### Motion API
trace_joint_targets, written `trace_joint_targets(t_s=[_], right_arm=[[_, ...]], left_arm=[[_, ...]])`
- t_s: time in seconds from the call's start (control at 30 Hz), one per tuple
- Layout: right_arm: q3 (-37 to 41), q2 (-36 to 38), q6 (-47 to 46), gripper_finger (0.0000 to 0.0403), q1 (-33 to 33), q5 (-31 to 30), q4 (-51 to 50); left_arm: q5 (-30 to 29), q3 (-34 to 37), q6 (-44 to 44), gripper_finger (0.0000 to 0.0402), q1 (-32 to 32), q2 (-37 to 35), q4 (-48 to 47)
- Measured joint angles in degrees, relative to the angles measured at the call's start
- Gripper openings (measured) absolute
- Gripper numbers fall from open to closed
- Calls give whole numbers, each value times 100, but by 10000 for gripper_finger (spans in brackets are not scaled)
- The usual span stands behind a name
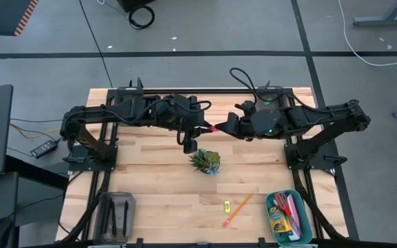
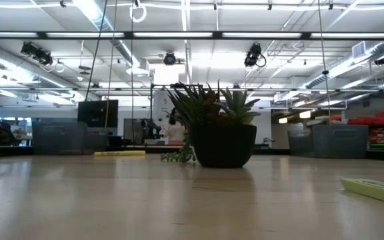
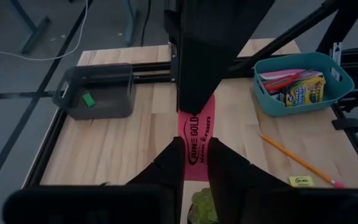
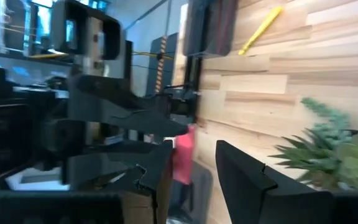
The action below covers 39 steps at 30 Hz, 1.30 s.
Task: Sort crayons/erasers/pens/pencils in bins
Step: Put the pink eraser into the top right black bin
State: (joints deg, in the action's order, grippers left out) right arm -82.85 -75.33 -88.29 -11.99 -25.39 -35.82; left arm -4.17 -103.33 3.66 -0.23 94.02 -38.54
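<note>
Left hand (image 3: 194,163) and right hand (image 4: 191,165) meeting on pink eraser (image 3: 197,138)

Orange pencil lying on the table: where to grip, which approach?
Mid-shaft of the orange pencil, from straight above, jaws across its axis: it lies flat and diagonal on the wooden table, with the small yellow eraser close by but apart.

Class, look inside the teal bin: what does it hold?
The teal bin holds a crayon box and pink and red items beside it. Anything beneath them is covered.
</note>
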Motion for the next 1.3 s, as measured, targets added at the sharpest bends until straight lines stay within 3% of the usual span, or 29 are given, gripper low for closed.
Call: trace_joint_targets(t_s=[0.43,0.77,0.83,1.1,1.3], right_arm=[[0,-85,74,123,0,-95,103],[0,-85,283,26,-2,-190,106],[0,-85,357,23,-2,-201,103],[2,-87,506,23,190,-201,-697],[2,-61,863,23,676,-118,-1601]], left_arm=[[-8,0,0,64,0,0,43],[-13,2,0,63,2,7,26],[-13,2,-2,66,2,7,26],[-591,-1,35,116,15,-5,-48],[-1051,2,95,161,282,-268,-1167]])
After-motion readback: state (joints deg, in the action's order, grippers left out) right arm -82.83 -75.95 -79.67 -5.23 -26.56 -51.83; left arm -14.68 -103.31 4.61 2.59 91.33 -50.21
